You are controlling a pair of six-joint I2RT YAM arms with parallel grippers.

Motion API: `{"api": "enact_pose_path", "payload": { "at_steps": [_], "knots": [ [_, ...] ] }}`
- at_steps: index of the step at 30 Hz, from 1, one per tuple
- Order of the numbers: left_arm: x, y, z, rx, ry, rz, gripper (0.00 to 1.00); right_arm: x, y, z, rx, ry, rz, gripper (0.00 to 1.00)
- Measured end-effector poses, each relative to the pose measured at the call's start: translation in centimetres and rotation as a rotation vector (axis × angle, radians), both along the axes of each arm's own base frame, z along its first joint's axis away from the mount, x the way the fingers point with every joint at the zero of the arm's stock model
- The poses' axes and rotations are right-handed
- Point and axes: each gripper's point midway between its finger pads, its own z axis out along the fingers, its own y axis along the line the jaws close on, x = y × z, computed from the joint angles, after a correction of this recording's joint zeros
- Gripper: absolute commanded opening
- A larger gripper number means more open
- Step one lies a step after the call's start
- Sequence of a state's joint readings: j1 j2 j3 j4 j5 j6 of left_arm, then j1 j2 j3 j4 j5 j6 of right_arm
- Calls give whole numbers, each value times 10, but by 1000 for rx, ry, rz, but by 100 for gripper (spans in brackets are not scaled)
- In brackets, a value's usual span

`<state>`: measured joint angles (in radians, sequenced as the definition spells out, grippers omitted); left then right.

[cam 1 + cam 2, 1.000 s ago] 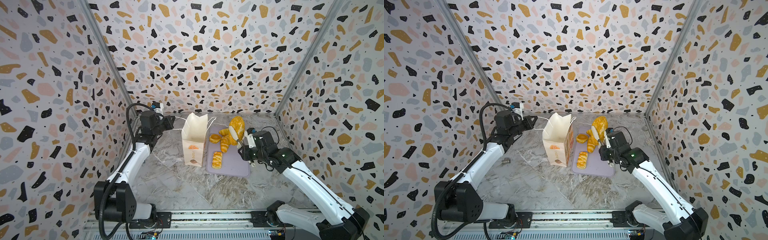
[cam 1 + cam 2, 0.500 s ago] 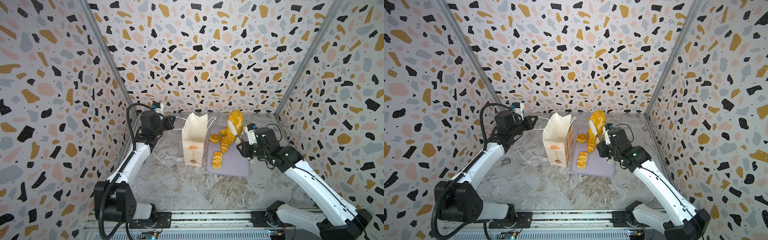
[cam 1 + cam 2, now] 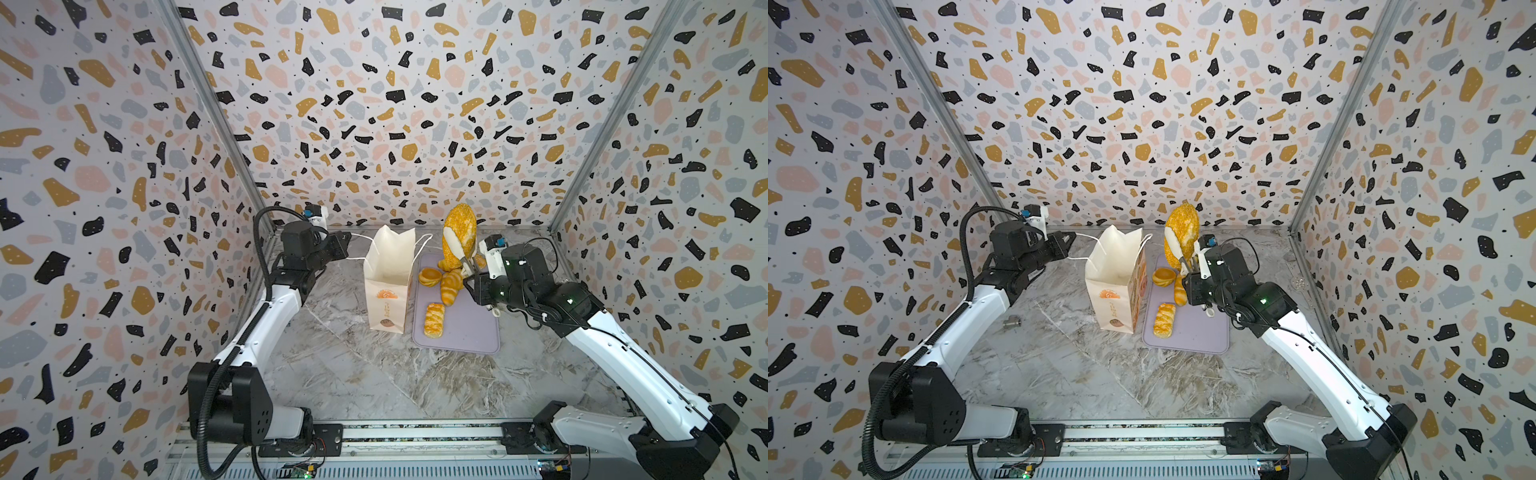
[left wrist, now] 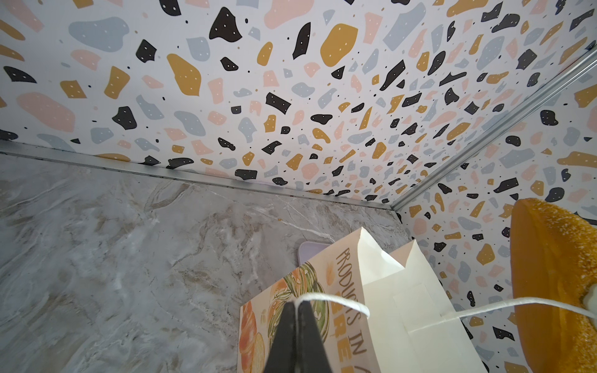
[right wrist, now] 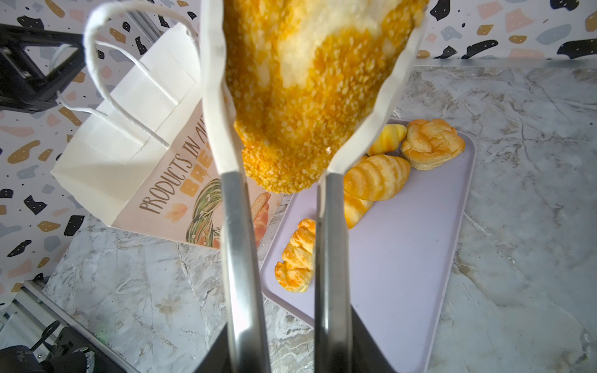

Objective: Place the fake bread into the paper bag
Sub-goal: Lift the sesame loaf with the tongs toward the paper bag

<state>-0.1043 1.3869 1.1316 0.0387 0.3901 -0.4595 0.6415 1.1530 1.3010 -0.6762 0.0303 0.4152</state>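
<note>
Seven pieces of fake bread (image 3: 451,287): one seeded loaf (image 5: 310,97) between the right jaws, and below those jaws one plaited pastry (image 5: 295,258), two round buns (image 5: 433,143) and three rolls (image 5: 376,177). One paper bag (image 3: 388,266) beside the tray, with two string handles (image 4: 332,297), one of them between the left jaws. One lilac tray (image 3: 469,328); one small metal part (image 3: 1013,321) on the counter; two robot arms (image 3: 266,328).

- Both top views: high at the front, looking down toward the back wall (image 3: 395,104) — nearly one shared scene.
- Left wrist: close to the paper bag (image 4: 403,306).
- Right wrist: close to the seeded loaf (image 5: 307,113) — bag shared.
</note>
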Motion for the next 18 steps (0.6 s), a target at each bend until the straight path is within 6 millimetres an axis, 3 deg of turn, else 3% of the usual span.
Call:
{"api": "enact_pose_path", "payload": {
  "at_steps": [18],
  "knots": [
    [0, -1, 0, 1, 0, -1, 0, 14, 18, 43, 3, -95, 7, 33]
  ]
}}
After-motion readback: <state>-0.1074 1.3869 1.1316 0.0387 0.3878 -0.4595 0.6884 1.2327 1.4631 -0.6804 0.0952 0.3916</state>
